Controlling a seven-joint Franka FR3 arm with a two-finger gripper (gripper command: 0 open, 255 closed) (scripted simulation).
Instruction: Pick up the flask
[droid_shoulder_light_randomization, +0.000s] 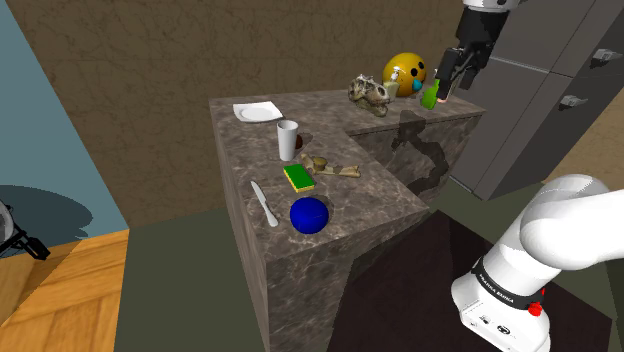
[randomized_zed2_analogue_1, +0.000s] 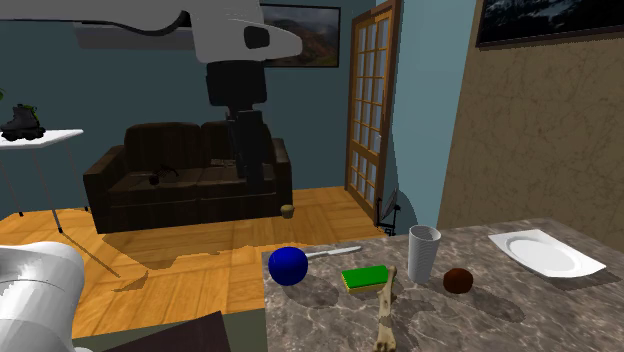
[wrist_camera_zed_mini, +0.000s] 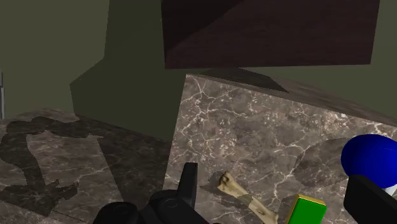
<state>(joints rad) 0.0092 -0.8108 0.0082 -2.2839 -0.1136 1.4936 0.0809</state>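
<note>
The flask (droid_shoulder_light_randomization: 430, 97) is a small green bottle with a teal part beside it. It stands at the back of the marble counter (droid_shoulder_light_randomization: 380, 200), next to a yellow ball (droid_shoulder_light_randomization: 405, 72). In the shoulder view my gripper (droid_shoulder_light_randomization: 443, 85) hangs just above and to the right of the flask. The wrist view has my gripper (wrist_camera_zed_mini: 273, 181) open, fingers wide apart, nothing between them, and the counter well below. Against the dark sofa in the second exterior view, the gripper (randomized_zed2_analogue_1: 258, 170) hangs high.
On the counter lie a white plate (droid_shoulder_light_randomization: 257, 112), a white cup (droid_shoulder_light_randomization: 287, 140), a bone (droid_shoulder_light_randomization: 340, 168), a green-and-yellow sponge (droid_shoulder_light_randomization: 298, 177), a knife (droid_shoulder_light_randomization: 263, 203) and a blue ball (droid_shoulder_light_randomization: 309, 215). A skull-like object (droid_shoulder_light_randomization: 370, 92) sits by the yellow ball. Grey cabinets (droid_shoulder_light_randomization: 540, 100) stand at the right.
</note>
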